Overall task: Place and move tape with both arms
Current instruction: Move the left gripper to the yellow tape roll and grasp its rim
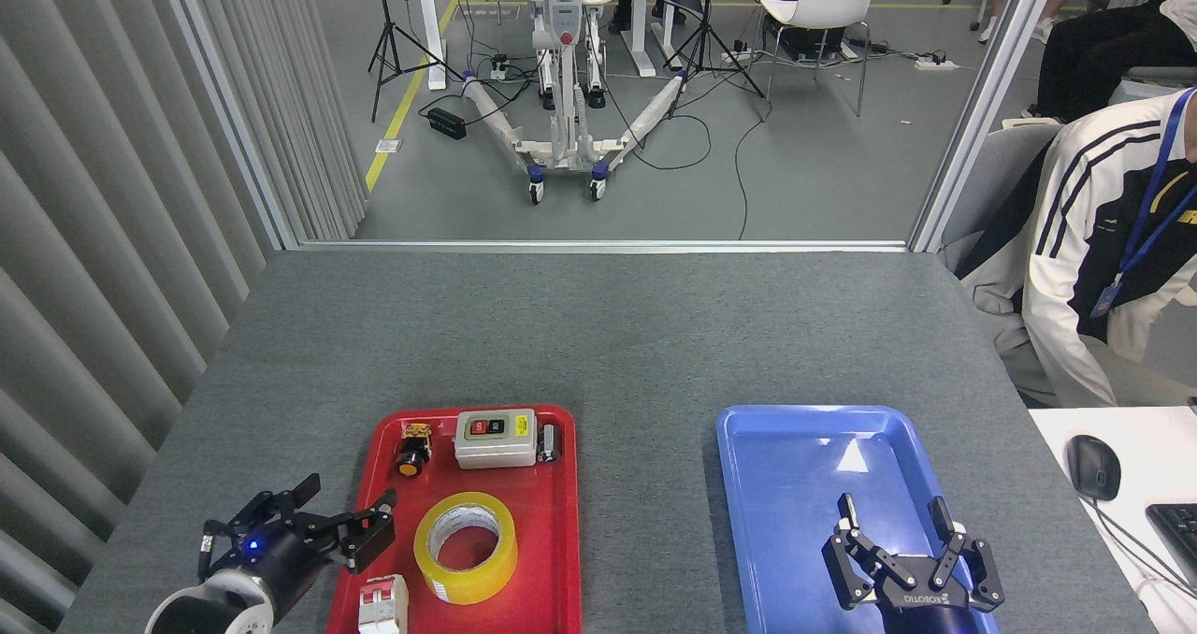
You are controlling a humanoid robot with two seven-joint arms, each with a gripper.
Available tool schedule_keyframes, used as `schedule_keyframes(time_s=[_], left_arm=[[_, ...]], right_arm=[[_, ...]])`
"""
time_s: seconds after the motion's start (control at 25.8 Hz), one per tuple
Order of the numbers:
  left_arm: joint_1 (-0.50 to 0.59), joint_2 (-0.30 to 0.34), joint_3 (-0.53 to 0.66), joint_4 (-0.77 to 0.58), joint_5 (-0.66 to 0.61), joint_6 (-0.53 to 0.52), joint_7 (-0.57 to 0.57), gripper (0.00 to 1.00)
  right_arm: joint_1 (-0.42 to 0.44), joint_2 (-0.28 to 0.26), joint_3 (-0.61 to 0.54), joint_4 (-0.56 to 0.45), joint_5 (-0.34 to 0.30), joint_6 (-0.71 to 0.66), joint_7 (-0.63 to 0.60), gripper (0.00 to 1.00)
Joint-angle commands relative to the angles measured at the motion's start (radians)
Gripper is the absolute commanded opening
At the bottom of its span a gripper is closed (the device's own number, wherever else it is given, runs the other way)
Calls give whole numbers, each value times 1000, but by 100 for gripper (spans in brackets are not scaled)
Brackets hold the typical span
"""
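The tape (466, 547), a wide yellow translucent roll with a white core, lies flat in the near half of the red tray (561, 522). My left gripper (344, 512) hovers at the tray's left edge, just left of the tape, tilted over with its fingers spread open and nothing between them. My right gripper (896, 516) hangs open over the near end of the blue tray (795, 447), far to the right of the tape, also holding nothing.
The red tray also holds a grey switch box (496, 438), a yellow push button (411, 449), a small dark cylinder (549, 442) and a white-red breaker (383, 605). A seated person (1094, 260) is at the right. A mouse (1093, 467) lies on a white desk.
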Motion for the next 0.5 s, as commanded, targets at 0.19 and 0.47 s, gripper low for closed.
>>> schedule_keyframes(time_s=[0.19,0.47], left_arm=[[-139,70,-175,66,235,13,-234,100],[-272,144,-399,157,351,59,-235,100]], right_arm=[[3,4,0,2,14,-8,0,100],[3,6,0,3,22,-8,0,100]])
